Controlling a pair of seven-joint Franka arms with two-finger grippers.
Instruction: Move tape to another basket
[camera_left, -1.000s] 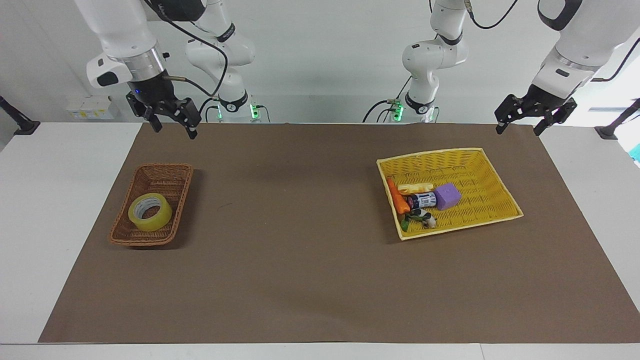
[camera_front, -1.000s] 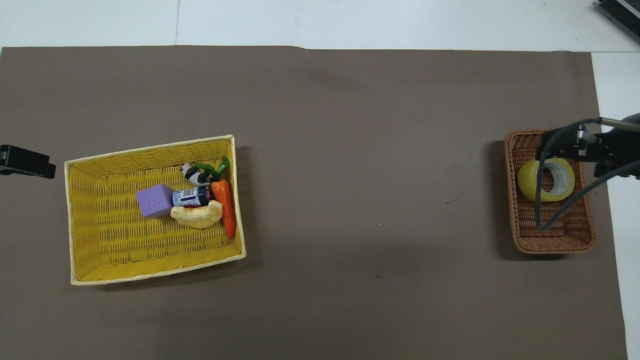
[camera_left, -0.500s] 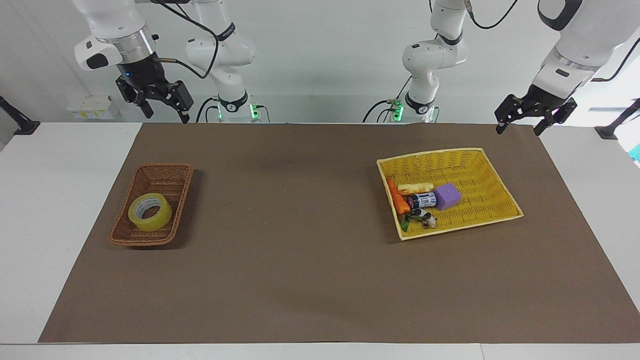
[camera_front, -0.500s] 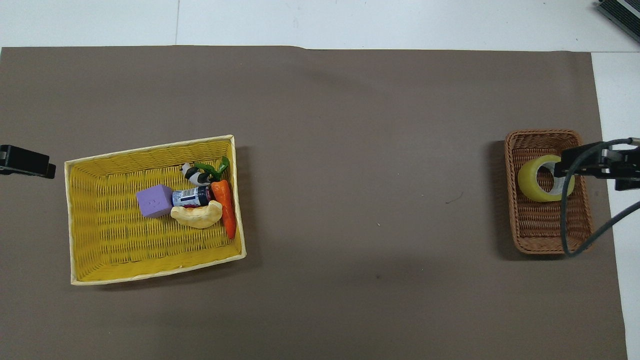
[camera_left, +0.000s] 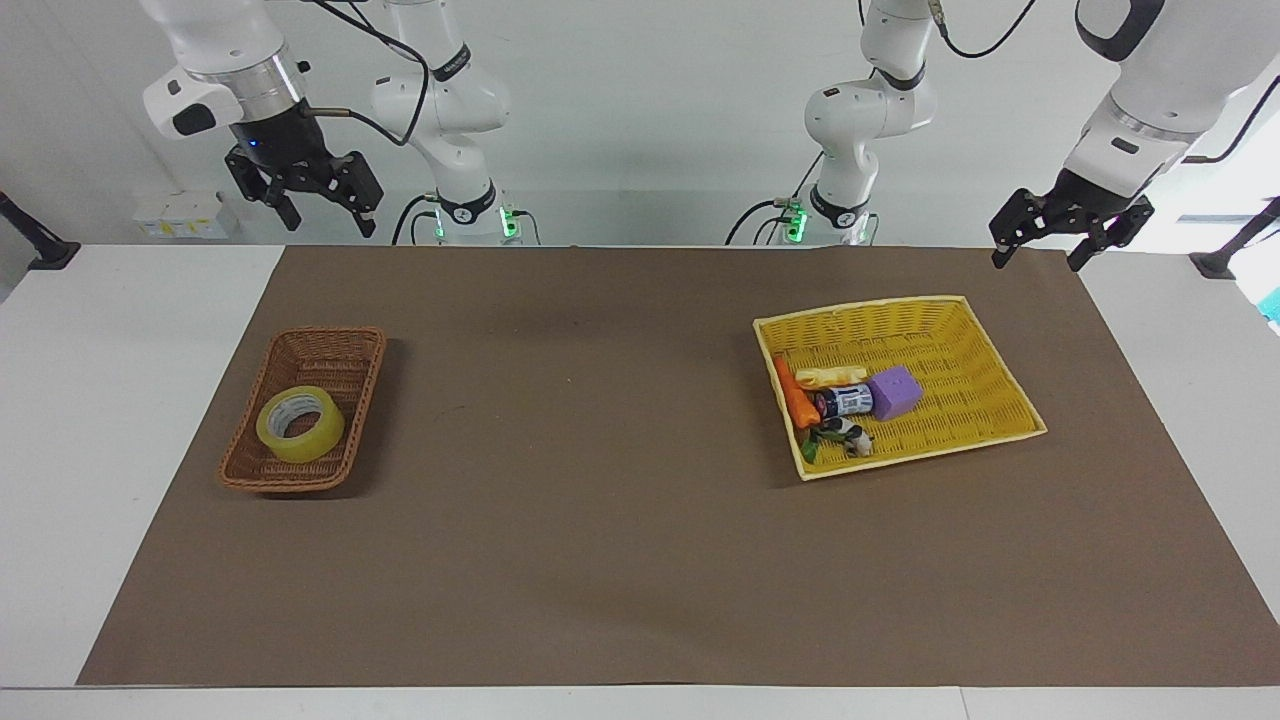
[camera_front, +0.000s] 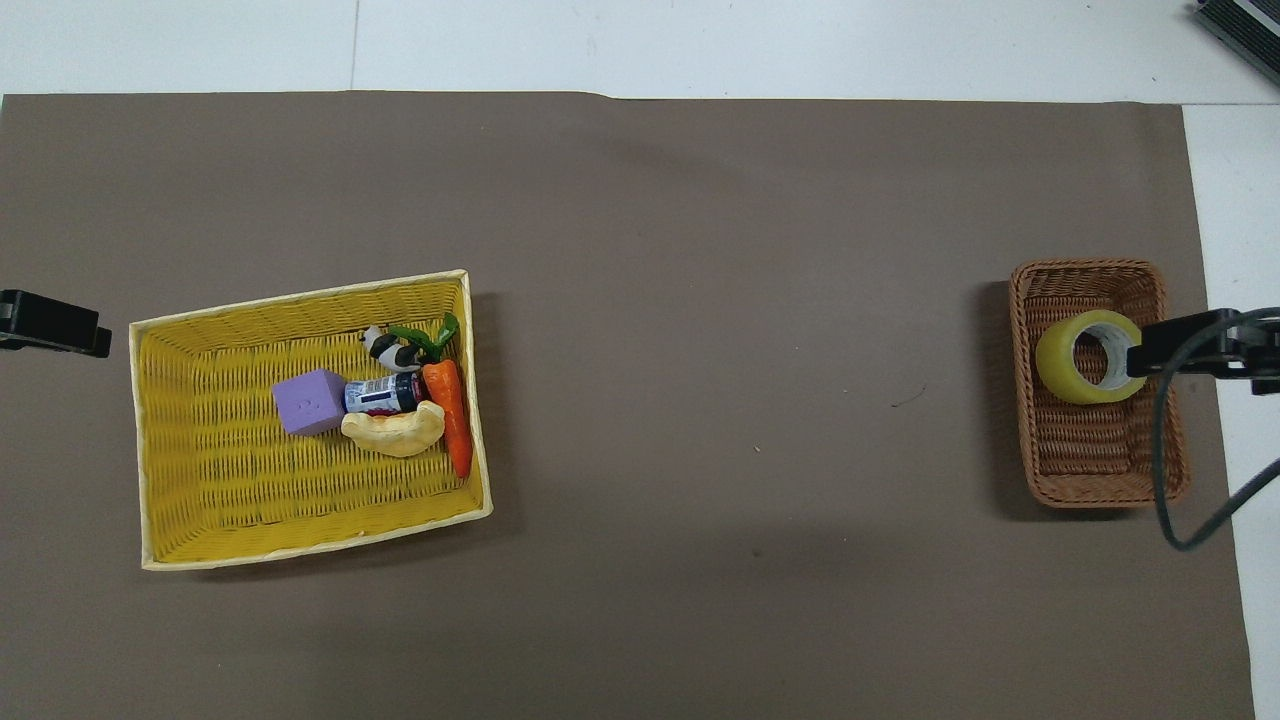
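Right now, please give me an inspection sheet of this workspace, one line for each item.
Surface: brown mat on a white table.
Job's things: tape lies flat in the brown wicker basket.
Clutter: yellow basket holds purple cube, carrot, small bottle, pale pastry and cow figure.
Grippers: right tool open, raised over the table edge; left tool open, raised at the mat corner, waiting.
Cables: black cable hangs from the right arm.
Surroundings: two more white robot arms behind the table.
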